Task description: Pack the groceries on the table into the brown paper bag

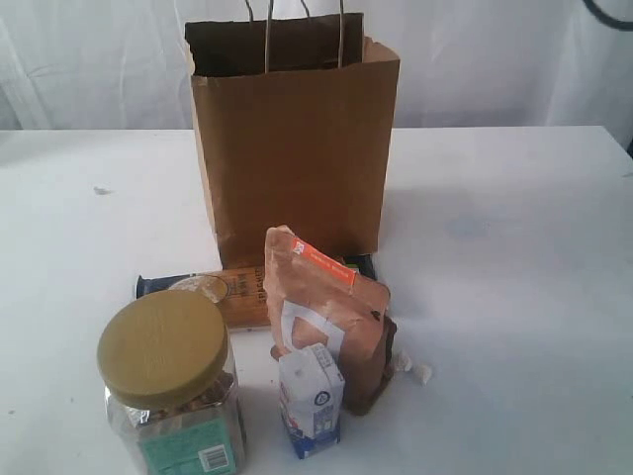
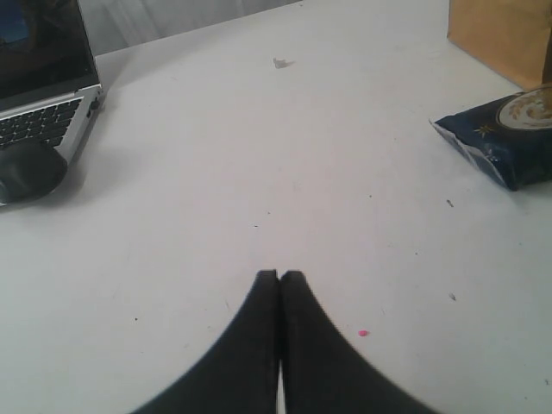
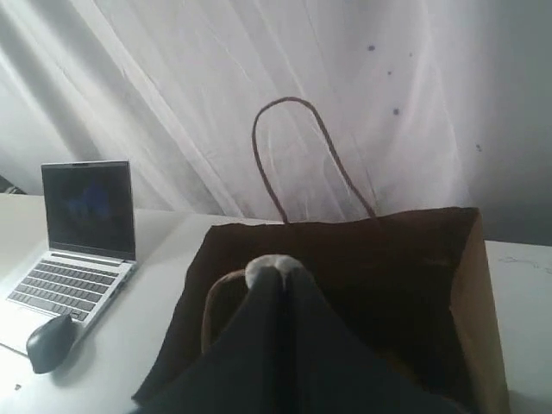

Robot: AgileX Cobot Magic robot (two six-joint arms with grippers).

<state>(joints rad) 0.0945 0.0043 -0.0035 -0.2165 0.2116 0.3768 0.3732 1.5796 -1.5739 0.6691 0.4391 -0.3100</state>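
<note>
The paper bag stands upper centre on the tabletop, my right end effector above its mouth. Before it lies the spaghetti packet, the pouch covering its right end; jar lower left, carton lower centre.

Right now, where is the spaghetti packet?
In the exterior view the spaghetti packet lies flat on the table just in front of the brown paper bag, behind the jar and the pouch, its blue end sticking out left.
</note>
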